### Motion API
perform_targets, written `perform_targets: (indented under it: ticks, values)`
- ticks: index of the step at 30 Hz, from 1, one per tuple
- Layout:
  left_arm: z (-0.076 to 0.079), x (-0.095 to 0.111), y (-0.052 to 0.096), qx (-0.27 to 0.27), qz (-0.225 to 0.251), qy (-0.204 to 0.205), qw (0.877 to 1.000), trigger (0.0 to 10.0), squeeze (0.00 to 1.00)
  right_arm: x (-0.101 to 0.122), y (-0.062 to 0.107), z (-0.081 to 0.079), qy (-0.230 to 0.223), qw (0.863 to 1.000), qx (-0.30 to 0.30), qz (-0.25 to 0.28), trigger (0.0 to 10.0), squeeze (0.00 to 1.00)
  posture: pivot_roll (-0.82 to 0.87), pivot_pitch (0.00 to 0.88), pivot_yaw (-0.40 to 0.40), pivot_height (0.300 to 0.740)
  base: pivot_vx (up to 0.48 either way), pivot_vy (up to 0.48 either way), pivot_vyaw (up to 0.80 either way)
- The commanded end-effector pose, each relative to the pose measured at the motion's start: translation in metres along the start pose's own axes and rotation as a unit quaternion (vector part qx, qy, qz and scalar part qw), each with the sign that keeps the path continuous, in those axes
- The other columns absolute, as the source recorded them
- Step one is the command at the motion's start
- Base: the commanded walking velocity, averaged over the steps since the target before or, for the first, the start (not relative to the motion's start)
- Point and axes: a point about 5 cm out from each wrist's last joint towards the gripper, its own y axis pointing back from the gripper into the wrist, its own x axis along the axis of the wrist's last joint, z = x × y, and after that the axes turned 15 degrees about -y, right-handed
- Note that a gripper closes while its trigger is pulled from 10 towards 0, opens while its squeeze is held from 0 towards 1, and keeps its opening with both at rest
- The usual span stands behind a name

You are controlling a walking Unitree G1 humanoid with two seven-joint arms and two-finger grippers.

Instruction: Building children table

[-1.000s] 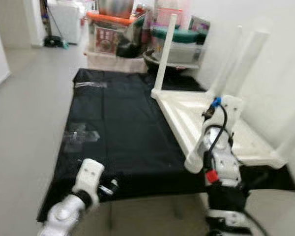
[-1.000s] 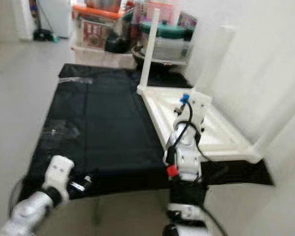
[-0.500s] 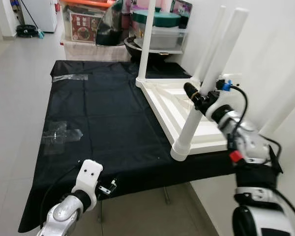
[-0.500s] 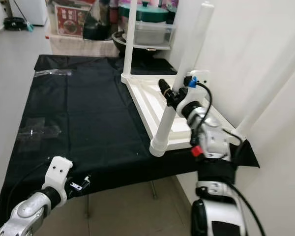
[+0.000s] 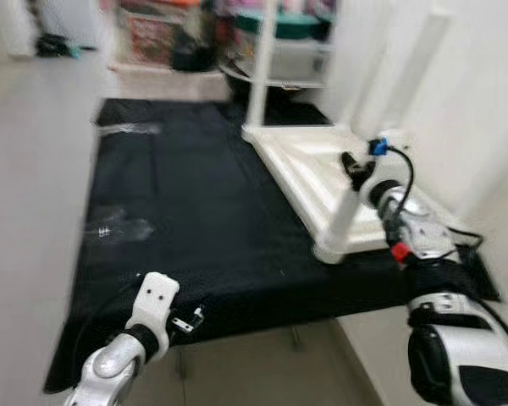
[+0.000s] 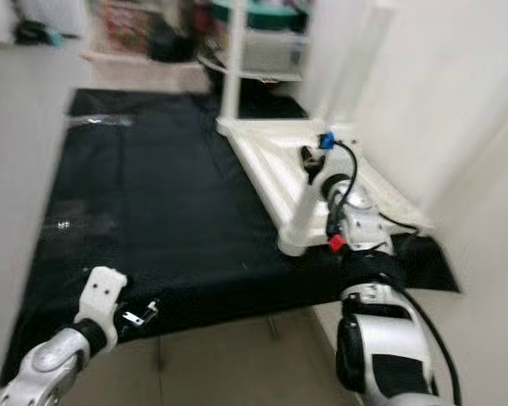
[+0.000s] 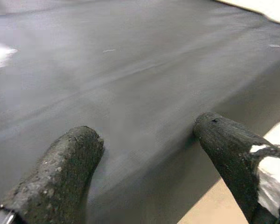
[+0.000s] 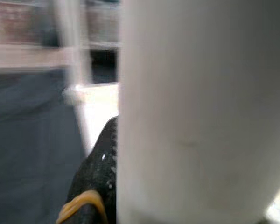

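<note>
right hand point(image 5: 353, 168) grips white table leg point(image 5: 343, 216) | left hand point(image 7: 144, 154) spread wide | no legible writing

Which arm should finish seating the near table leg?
Right, most likely. The right gripper is already at the near leg of the upturned white table; the left gripper rests open at the black cloth's near edge.

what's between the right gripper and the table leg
Nothing visible. The right gripper is already at the near table leg, with a black finger pressed against the white tube. The left gripper rests open on the black cloth.
</note>
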Motion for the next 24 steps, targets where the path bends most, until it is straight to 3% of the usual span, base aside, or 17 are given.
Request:
perform_targets:
  ticks: [1,2,3,4,5,6,7,13,17,18,19,20,21,22,23,24]
  values:
    - [0.003,-0.004,0.000,-0.009,-0.013,-0.004,1.000,10.0,0.00,-0.028,0.020,0.000,0.027,0.996,-0.083,-0.016,0.0,0.00,0.07,0.000,-0.161,0.740,0.000,0.000,0.00]
    - [0.003,-0.004,0.000,-0.011,-0.013,-0.006,1.000,10.0,0.00,-0.036,0.030,-0.018,0.014,0.998,-0.060,-0.024,0.0,0.00,0.07,0.000,-0.159,0.740,0.000,0.000,0.00]
    - [0.003,-0.004,0.000,-0.011,-0.013,-0.006,1.000,10.0,0.00,-0.036,0.030,-0.018,0.014,0.998,-0.060,-0.024,0.0,0.00,0.07,0.000,-0.159,0.740,0.000,0.000,0.00]
    - [0.002,-0.003,-0.001,-0.012,-0.013,-0.008,1.000,10.0,0.00,-0.045,0.040,-0.039,-0.002,0.999,-0.028,-0.046,0.0,0.00,0.07,0.000,-0.160,0.740,0.000,0.000,0.00]
    - [0.002,-0.003,-0.002,-0.012,-0.013,-0.009,1.000,10.0,0.00,-0.049,0.043,-0.047,-0.005,0.998,-0.012,-0.057,2.5,0.00,0.07,0.000,-0.160,0.740,0.000,0.000,0.00]
    - [0.002,-0.003,-0.002,-0.012,-0.013,-0.009,1.000,10.0,0.00,-0.049,0.043,-0.047,-0.005,0.998,-0.012,-0.057,2.5,0.00,0.07,0.000,-0.160,0.740,0.000,0.000,0.00]
    - [0.002,-0.003,-0.002,-0.012,-0.012,-0.008,1.000,10.0,0.00,-0.050,0.043,-0.051,-0.005,0.998,-0.004,-0.063,10.0,0.00,0.07,0.000,-0.160,0.740,0.000,0.000,0.00]
    - [0.003,-0.003,-0.003,-0.008,-0.013,-0.005,1.000,10.0,0.00,-0.050,0.043,-0.067,-0.015,0.998,-0.002,-0.063,10.0,0.00,0.07,0.000,-0.172,0.740,0.000,0.000,0.00]
    - [0.004,-0.004,-0.003,-0.007,-0.014,-0.004,1.000,10.0,0.00,-0.049,0.047,-0.069,-0.014,0.998,-0.006,-0.063,10.0,0.00,0.07,0.000,-0.172,0.740,0.000,0.000,0.00]
    - [0.005,-0.004,-0.002,-0.007,-0.014,-0.003,1.000,10.0,0.00,-0.042,0.042,-0.065,-0.034,0.997,0.033,-0.057,10.0,1.00,0.06,0.000,-0.172,0.740,0.000,0.000,0.00]
    - [0.006,-0.004,-0.002,-0.008,-0.014,-0.003,1.000,10.0,0.00,-0.037,0.039,-0.061,-0.047,0.996,0.063,-0.051,10.0,1.00,0.06,0.000,-0.172,0.740,0.000,0.000,0.00]
    - [0.006,-0.004,-0.002,-0.008,-0.014,-0.002,1.000,10.0,0.00,-0.031,0.037,-0.060,-0.052,0.993,0.098,-0.043,10.0,0.15,0.06,0.000,-0.172,0.740,0.000,0.000,0.00]
    - [0.006,-0.004,-0.002,-0.008,-0.014,-0.002,1.000,10.0,0.00,-0.022,0.035,-0.059,-0.053,0.987,0.151,-0.030,10.0,0.15,0.06,0.000,-0.173,0.740,0.000,0.000,0.00]
    - [0.006,-0.004,-0.002,-0.008,-0.014,-0.002,1.000,10.0,0.00,-0.022,0.035,-0.059,-0.053,0.987,0.151,-0.030,10.0,0.15,0.06,0.000,-0.173,0.740,0.000,0.000,0.00]
    - [0.005,-0.004,-0.002,-0.007,-0.014,-0.003,1.000,10.0,0.00,-0.013,0.035,-0.060,-0.048,0.978,0.202,-0.018,10.0,0.15,0.06,0.000,-0.173,0.740,0.000,0.000,0.00]
    - [0.005,-0.004,-0.002,-0.007,-0.014,-0.003,1.000,10.0,0.00,-0.004,0.040,-0.061,-0.043,0.957,0.288,-0.017,10.0,0.00,0.06,0.000,-0.171,0.740,0.000,0.000,0.00]
